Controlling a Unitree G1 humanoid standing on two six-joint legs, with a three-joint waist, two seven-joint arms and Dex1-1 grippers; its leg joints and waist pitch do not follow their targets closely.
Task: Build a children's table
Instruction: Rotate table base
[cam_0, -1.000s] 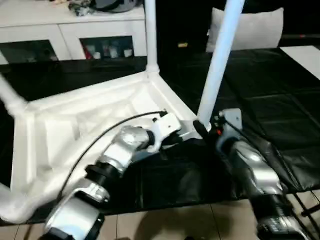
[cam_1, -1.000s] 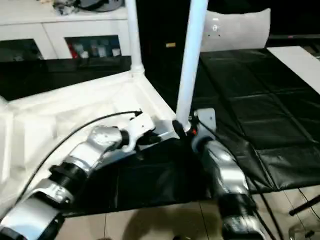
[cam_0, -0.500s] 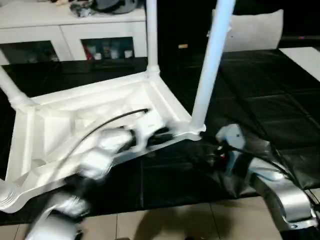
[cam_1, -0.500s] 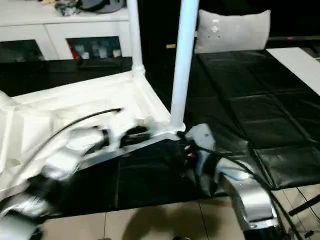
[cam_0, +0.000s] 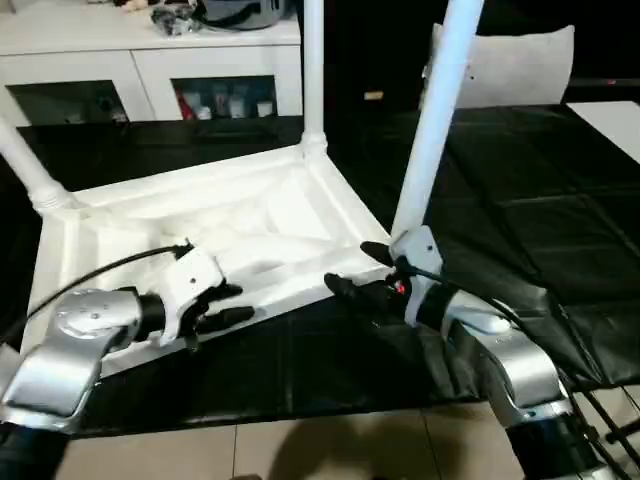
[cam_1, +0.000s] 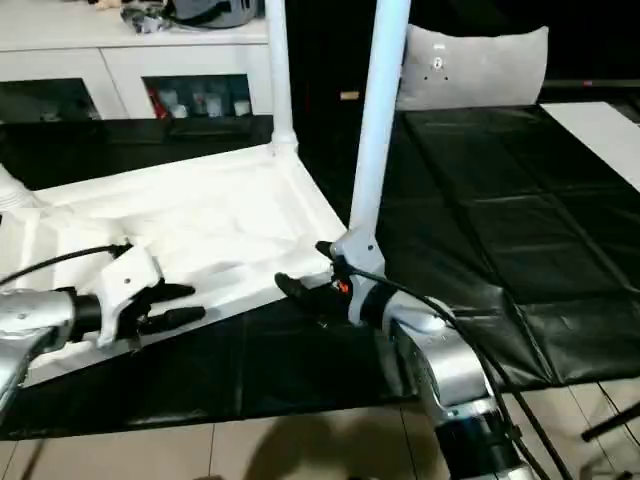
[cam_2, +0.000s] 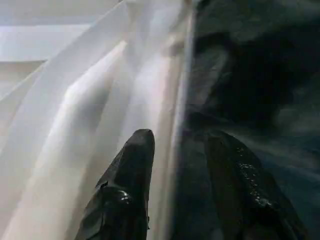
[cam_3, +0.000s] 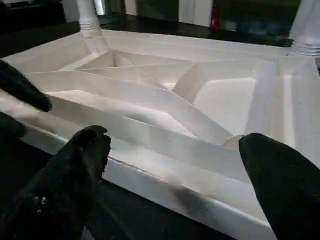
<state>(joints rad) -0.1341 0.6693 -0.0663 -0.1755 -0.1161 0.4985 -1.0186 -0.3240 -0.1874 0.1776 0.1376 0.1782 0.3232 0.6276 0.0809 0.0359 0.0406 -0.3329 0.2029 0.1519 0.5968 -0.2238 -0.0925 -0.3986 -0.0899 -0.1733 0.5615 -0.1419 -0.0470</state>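
Note:
The children's table lies upside down on the black mat, ribbed underside (cam_0: 250, 215) facing up. Four white legs stand in its corner sockets: one at the back (cam_0: 312, 70), one at the near right (cam_0: 435, 120), one at the left (cam_0: 25, 165), one at the near left. My left gripper (cam_0: 222, 306) is open at the near rim, one finger (cam_2: 127, 185) over the white plastic and the other (cam_2: 240, 180) over the mat. My right gripper (cam_0: 355, 270) is wide open just left of the near-right leg's base, holding nothing; its fingers (cam_3: 75, 170) point at the underside's ribs.
A white cabinet (cam_0: 150, 70) with glass doors stands behind the table. A grey cushion (cam_0: 510, 65) leans at the back right. The black mat (cam_0: 520, 200) stretches to the right, with a white board (cam_0: 615, 115) at its far right edge. Tiled floor (cam_0: 300, 450) runs along the front.
My left gripper has opened and slid left along the near rim. My right gripper has come off the near-right leg, opened wide and now sits beside its base.

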